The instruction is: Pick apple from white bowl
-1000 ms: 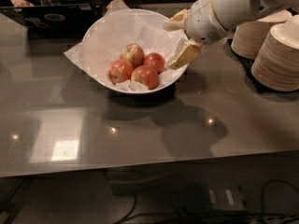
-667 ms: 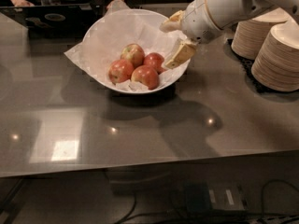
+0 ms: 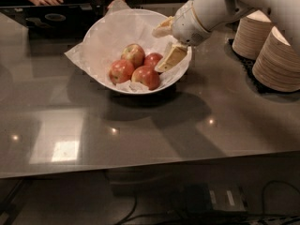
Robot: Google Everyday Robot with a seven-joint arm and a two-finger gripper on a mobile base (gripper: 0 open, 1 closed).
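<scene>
- Camera view, upper middle of the frame: the gripper [image 3: 165, 43] hangs over the right side of the white bowl [image 3: 104, 34]. Its two beige fingers [image 3: 171, 58] are spread wide with nothing between them.
- The apple [image 3: 153, 59], deep red, lies in the bowl just left of the lower fingertip. It looks to be outside the gap, so closing from here would likely pinch air or clip its side and roll it away.
- Three paler apples [image 3: 133, 54] crowd it on the left and below. A finger pushed down could wedge against one or catch the wrong fruit.
- The crinkled paper [image 3: 82, 55] lining the bowl could snag on a fingertip, or get pinched with the apple and weaken the hold.
- The bowl is shallow and stands on a glossy grey table [image 3: 140, 139]. A sideways shove near its right rim could slide or tip it.
- Stacks of paper plates [image 3: 280, 60] stand at the right edge, close under the arm. A wide swing while lifting could brush them.
</scene>
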